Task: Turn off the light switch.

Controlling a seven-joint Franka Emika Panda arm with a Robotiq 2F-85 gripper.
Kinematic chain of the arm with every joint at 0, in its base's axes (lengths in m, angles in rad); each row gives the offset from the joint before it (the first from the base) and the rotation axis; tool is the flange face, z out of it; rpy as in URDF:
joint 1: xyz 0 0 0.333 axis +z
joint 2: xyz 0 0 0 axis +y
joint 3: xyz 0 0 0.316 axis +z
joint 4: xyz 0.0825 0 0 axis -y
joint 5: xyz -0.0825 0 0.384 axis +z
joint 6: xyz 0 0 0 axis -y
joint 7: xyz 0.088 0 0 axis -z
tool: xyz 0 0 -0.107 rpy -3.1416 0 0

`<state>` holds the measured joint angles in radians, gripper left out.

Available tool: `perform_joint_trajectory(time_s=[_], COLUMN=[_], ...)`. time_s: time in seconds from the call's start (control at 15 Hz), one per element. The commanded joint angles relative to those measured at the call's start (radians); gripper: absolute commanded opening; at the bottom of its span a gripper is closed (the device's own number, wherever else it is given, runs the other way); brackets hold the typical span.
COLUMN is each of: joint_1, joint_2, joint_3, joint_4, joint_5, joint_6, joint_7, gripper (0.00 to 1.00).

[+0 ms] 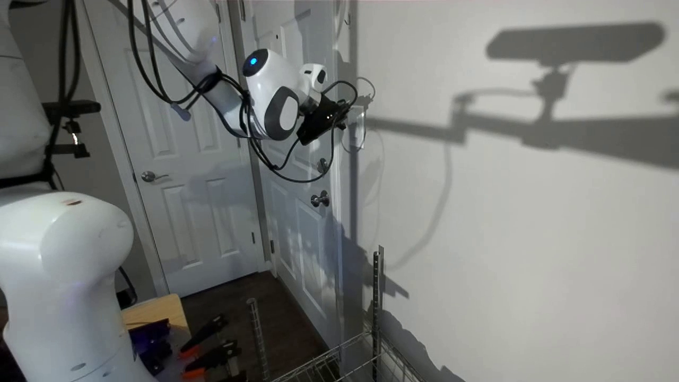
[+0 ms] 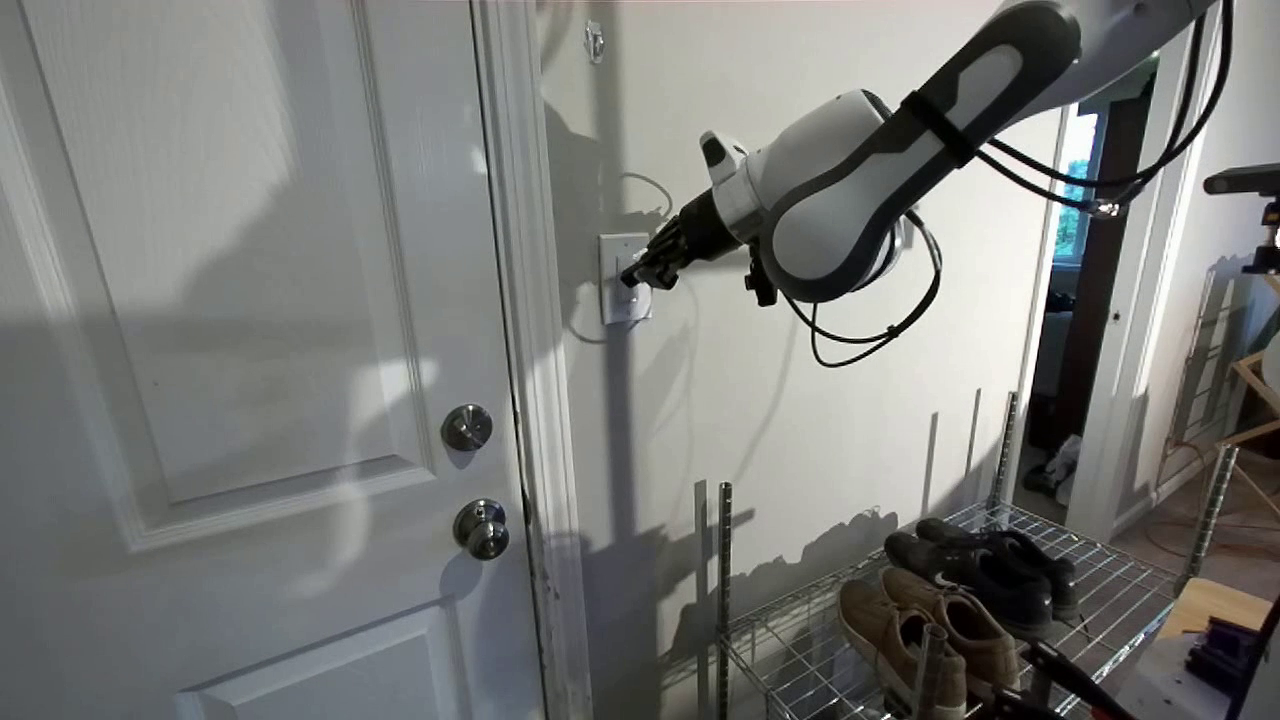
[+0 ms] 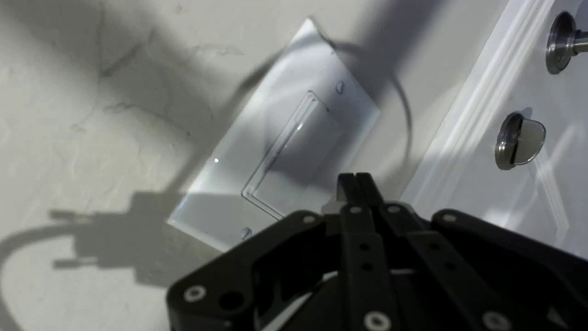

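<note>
The light switch is a pale rectangular wall plate with a flat rocker, tilted in the wrist view. It also shows on the wall beside the door frame in both exterior views. My black gripper is shut, its two fingertips pressed together with nothing between them. In an exterior view the gripper tips overlap the middle of the plate. In the wrist view the tips lie at the plate's lower right edge, and the gripper hides its lower corner. I cannot tell whether the tips touch the rocker.
A white door with a deadbolt and a metal knob stands next to the switch, behind its frame. A wire rack with shoes stands below along the wall. Loose cables hang from my arm.
</note>
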<state>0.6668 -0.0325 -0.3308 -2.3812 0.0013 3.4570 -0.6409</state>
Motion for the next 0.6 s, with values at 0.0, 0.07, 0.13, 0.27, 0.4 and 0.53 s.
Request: perform_joint_trajectory(time_s=[0.0,0.07,0.13,0.27,0.4,0.53], joint_1=[-0.034,-0.036,-0.039,-0.044,-0.045,-0.044], joint_2=[0.05,0.06,0.071,0.089,0.098,0.096], joint_3=[0.004,0.0,-0.004,-0.008,-0.006,-0.005], joint_4=[0.041,0.047,0.053,0.067,0.077,0.08], joint_5=[-0.026,-0.025,-0.024,-0.026,-0.026,-0.027], joint_6=[0.0,0.0,0.0,0.0,0.0,0.0], joint_7=[0.065,0.067,0.074,0.086,0.093,0.096], gripper=[0.03,0.03,0.03,0.03,0.03,0.03])
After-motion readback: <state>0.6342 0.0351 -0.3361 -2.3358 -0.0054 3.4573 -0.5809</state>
